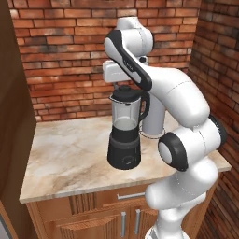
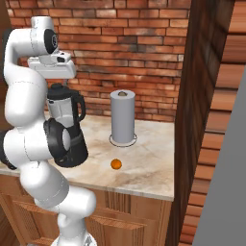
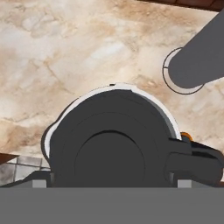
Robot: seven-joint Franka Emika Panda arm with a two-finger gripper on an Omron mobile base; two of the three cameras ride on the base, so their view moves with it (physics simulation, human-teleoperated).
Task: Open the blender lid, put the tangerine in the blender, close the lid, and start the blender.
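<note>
- My gripper [image 1: 122, 86] hangs wide open just over the lid [image 1: 125, 95], holding nothing.
- Lid sits on the blender [image 1: 125, 135], on the counter [image 1: 65, 154].
- Tangerine [image 2: 116, 164] lies apart, near the towel roll [image 2: 123, 116].
- No writing I can read; dial looks blurred.

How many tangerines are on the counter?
1. The tangerine lies on the counter, in front of the paper towel roll, right of the blender. More may hide behind the arm.

Lighting: even, bright, diffuse render; no glare. Shadows: none visible on table [image 1: 70, 154] beside blender [image 1: 125, 130]. Focus: hand view slightly soft; base views mildly pixelated.
</note>
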